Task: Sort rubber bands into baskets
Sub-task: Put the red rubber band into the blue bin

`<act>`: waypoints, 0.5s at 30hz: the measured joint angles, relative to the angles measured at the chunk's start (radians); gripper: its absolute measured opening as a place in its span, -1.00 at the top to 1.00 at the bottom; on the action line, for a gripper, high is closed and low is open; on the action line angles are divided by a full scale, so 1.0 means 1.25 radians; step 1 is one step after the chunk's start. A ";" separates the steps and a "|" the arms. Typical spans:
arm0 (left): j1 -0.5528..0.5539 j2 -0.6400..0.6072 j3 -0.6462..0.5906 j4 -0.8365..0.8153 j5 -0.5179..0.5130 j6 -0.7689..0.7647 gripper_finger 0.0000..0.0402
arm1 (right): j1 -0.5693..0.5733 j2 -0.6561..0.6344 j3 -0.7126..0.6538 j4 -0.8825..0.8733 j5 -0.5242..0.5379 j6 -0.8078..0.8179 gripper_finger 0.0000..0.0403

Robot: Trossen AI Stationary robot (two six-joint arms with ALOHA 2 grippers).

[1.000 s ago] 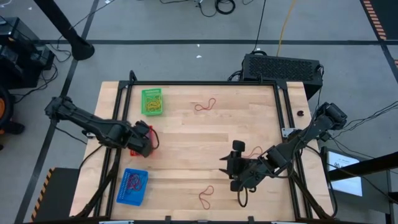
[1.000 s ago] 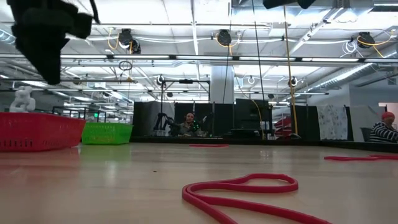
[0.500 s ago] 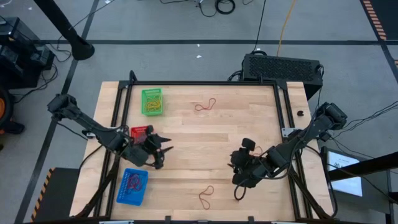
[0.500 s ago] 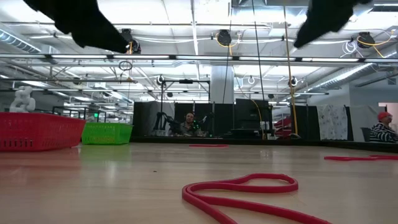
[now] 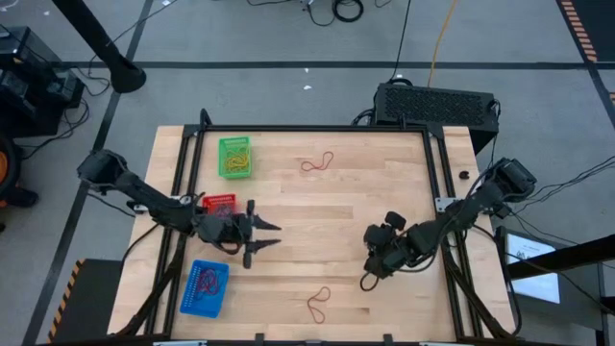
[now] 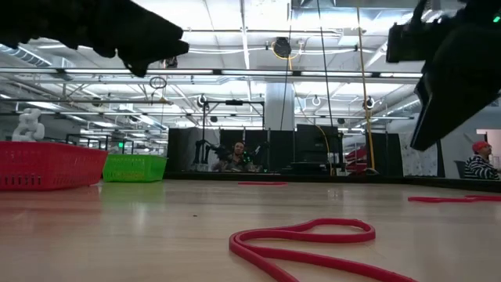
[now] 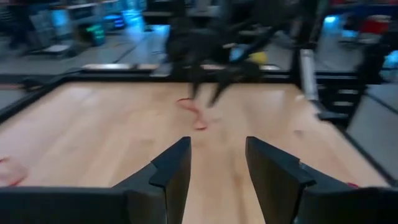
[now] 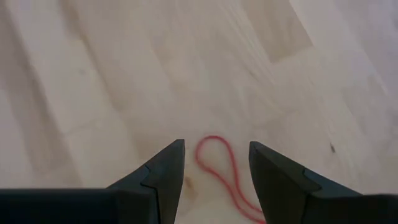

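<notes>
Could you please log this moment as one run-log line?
left gripper: open, empty, beside red basket | right gripper: open over red rubber band | loose bands remain

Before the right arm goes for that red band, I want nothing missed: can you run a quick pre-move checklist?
1. Right gripper open and empty: ok, its fingers stand apart with nothing between them.
2. Target in line: ok, a red rubber band lies on the wood between the right fingers in the right wrist view.
3. Left gripper out of the way: ok, it is open beside the red basket, well apart from the right arm.
4. Red basket reachable and unblocked: cannot tell, the left arm lies partly over it.
5. Other loose bands: not ok, red ones remain at the far side and near edge.
</notes>
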 joint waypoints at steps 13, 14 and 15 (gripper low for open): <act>0.027 0.081 0.000 0.119 0.098 -0.017 0.20 | -0.124 -0.001 -0.049 -0.009 -0.125 -0.141 0.15; 0.027 0.081 0.000 0.119 0.098 -0.022 0.20 | -0.135 -0.001 -0.049 -0.010 -0.132 -0.157 0.15; 0.027 0.081 0.000 0.119 0.098 -0.031 0.20 | -0.143 -0.001 -0.049 -0.012 -0.137 -0.171 0.15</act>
